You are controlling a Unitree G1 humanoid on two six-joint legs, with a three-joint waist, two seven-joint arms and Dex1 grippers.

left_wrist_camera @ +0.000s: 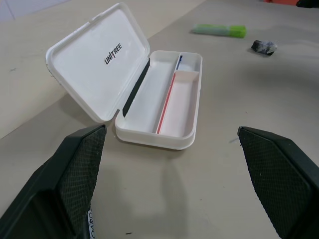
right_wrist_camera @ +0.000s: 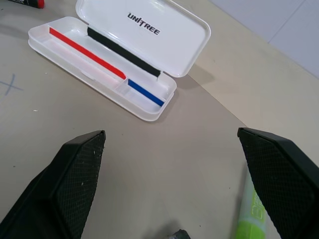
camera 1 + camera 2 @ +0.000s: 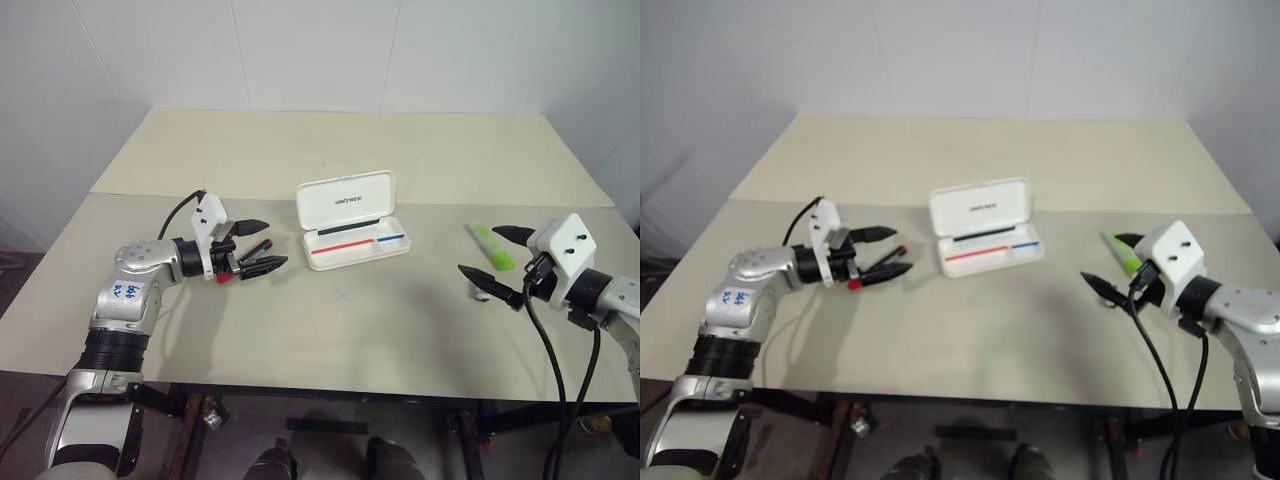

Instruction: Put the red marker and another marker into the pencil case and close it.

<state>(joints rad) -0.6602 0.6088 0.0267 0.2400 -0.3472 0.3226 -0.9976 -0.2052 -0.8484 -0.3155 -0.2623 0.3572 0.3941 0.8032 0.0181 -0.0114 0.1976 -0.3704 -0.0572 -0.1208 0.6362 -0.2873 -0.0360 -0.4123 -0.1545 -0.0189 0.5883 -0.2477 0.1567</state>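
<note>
1. Left gripper (image 3: 262, 245): jaws wide, holding nothing. Red marker (image 3: 247, 261) lies on the table (image 3: 400, 150) right beneath the fingertips, long axis running 2 to 8 o'clock. Left arm is clearly nearer; I'd just drop onto it.
2. Case (image 3: 352, 219) sits centre, lid up, tray bare, at 3 o'clock from the left gripper. Nothing between.
3. Highlighter (image 3: 491, 246) lies at 3 o'clock from the case, axis 11 to 5.
4. Right gripper (image 3: 493, 259): jaws wide, holding nothing, the highlighter off to one side. Small grey lump (image 1: 263, 47) just beside it could snag.

Head pair overlooks table (image 3: 330, 330), wrist views near pencil case (image 1: 164, 104)
</note>
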